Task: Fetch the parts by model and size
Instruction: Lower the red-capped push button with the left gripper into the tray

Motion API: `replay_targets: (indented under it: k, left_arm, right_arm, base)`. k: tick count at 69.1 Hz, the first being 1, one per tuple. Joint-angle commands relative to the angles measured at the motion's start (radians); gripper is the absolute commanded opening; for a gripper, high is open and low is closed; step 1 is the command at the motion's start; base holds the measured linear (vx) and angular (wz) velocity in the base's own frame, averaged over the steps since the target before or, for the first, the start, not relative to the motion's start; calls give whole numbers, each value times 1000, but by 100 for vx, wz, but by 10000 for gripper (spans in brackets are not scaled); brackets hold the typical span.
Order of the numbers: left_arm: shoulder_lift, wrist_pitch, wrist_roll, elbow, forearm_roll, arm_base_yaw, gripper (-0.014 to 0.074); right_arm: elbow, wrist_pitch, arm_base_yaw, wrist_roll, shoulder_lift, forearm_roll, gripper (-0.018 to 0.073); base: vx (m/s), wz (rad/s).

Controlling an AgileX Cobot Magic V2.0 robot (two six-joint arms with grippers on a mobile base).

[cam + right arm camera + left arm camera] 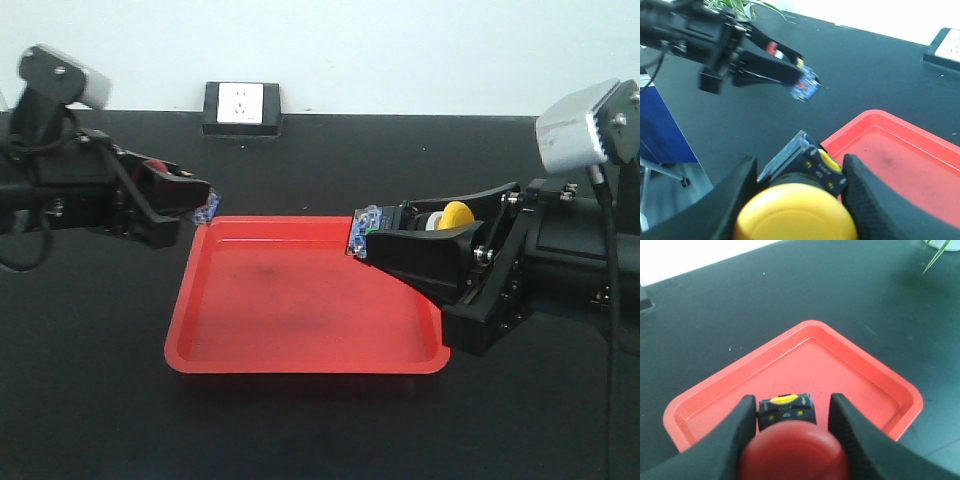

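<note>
Black tabletop [300, 440] carries a shallow red plastic tray [300, 300]; above its rim, left gripper [203, 203] clamps the red-capped push-button switch [792, 452], right gripper [375, 240] the yellow-capped switch [457, 214], seemingly for dropping inside.

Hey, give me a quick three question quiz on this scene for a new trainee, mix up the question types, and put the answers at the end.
1. Multiple choice: which pincer holds the yellow mushroom-capped push-button switch? A) left pincer B) right pincer C) neither.
2. True or false: a switch already lies in the flat red plastic tray.
3. Fill in: the second push-button switch, gripped by the left pincer, has a ___ cap.
Key: 1 B. 2 False, nothing lies in the tray. 3 Red.
</note>
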Motion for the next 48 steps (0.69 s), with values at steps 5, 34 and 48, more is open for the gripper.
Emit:
replay_targets:
  k: [5, 34, 48]
  left_arm:
    - [40, -78, -214, -92, 137, -75, -7]
    - [294, 99, -943, -386, 827, -244, -6]
    - [418, 196, -1041, -481, 838, -256, -6]
  right_arm:
    - [-27, -37, -3, -12, -12, 42, -5]
    - [-27, -42, -3, -16, -12, 39, -5]
    - [-27, -42, -3, -51, -12, 39, -5]
  base:
    - [0, 0]
    - [0, 0]
    - [0, 0]
